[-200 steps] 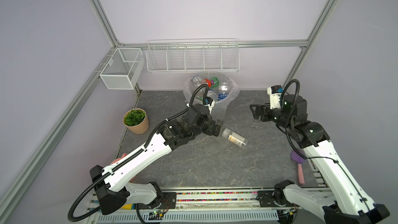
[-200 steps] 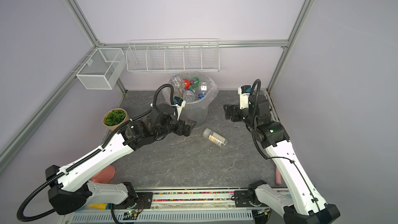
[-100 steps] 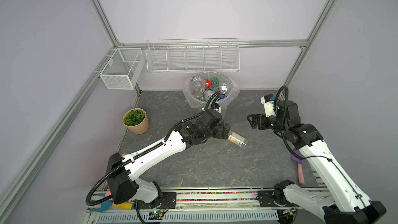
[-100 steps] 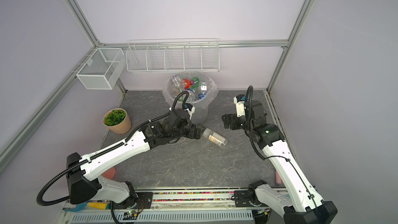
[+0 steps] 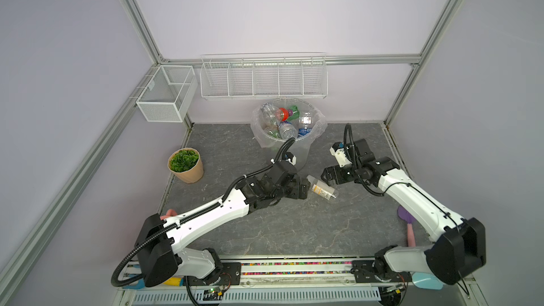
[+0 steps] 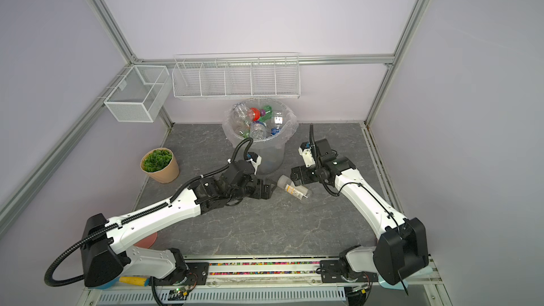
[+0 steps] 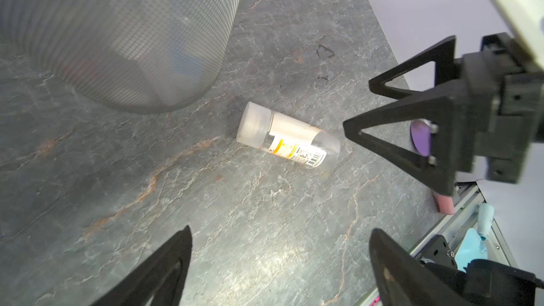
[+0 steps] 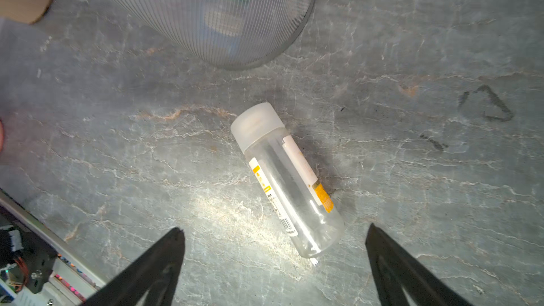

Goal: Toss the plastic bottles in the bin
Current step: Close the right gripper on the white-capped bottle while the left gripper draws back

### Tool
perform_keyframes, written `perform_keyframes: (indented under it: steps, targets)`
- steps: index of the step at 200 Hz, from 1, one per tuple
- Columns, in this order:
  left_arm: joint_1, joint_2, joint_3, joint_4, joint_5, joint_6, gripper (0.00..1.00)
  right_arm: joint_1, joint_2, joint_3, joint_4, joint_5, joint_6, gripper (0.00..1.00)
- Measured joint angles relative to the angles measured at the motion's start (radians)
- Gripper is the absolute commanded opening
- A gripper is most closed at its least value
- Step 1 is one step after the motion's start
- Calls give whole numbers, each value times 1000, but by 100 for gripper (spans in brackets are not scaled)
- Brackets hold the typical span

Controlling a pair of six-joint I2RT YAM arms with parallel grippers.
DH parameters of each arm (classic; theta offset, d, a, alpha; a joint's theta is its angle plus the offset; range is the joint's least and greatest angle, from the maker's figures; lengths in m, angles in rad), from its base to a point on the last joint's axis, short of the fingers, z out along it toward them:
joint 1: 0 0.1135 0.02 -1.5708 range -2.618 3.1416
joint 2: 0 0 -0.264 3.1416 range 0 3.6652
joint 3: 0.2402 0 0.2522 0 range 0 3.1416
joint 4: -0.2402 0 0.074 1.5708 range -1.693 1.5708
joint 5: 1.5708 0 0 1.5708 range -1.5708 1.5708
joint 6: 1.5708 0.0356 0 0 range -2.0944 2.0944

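One clear plastic bottle point(image 5: 322, 191) point(image 6: 294, 191) with a frosted cap and a white-and-orange label lies on its side on the grey table, just in front of the bin point(image 5: 303, 151) point(image 6: 270, 157). Several more plastic bottles point(image 5: 284, 122) fill the bag-lined bin. My left gripper point(image 5: 304, 189) point(image 7: 281, 229) is open, still well above the table. My right gripper point(image 5: 326, 176) point(image 8: 273, 228) is open too, and the bottle's base point(image 8: 318, 236) lies just ahead of its fingertips, nearer one of them. Neither gripper touches the bottle.
A tan pot with a green plant point(image 5: 186, 164) stands at the left of the table. White wire baskets point(image 5: 263, 79) point(image 5: 166, 92) hang on the back wall above the bin. A purple-and-pink tool point(image 5: 404, 214) lies near the table's right edge, under the right arm.
My left gripper has come down, but is still well above the table. My right gripper has come down and left toward the bottle. The bottle has stayed put.
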Motion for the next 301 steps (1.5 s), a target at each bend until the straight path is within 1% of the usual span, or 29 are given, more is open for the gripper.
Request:
perform_keyframes:
  steps: [21,43,64,91,113,128,136,141,191,196,208,236,269,301]
  targets:
    - [26,-125,-78,10,0,-13,95,17,78,-20,22,23,-23,90]
    - [105,-267,-149,18,0,-34,95,33,164,-23,37,43,-40,90]
    - [177,-367,-192,6,-6,-45,95,54,217,-23,60,60,-49,89]
    - [222,-427,-198,-21,-11,-45,95,77,265,-21,77,75,-60,89]
    - [232,-443,-198,-41,-15,-45,96,88,306,-20,93,83,-66,89]
    - [233,-443,-198,-47,-15,-45,96,92,330,-20,105,89,-67,86]
    - [235,-443,-198,-48,-15,-44,96,93,341,-20,111,89,-67,83]
    - [235,-443,-198,-48,-15,-44,96,93,349,-20,112,90,-66,78]
    - [239,-439,-198,-50,-18,-37,96,113,370,-20,114,103,-71,49]
    - [240,-439,-198,-51,-19,-34,96,116,369,-21,114,105,-65,46]
    - [242,-438,-198,-55,-22,-32,96,123,359,-24,113,110,-70,44]
    - [246,-438,-198,-64,-24,-24,96,141,286,-40,93,116,-67,41]
    - [250,-439,-197,-77,-33,-15,96,147,100,-61,45,142,-61,38]
    - [257,-449,-191,-97,-46,-6,96,146,-74,-36,-30,185,-58,37]
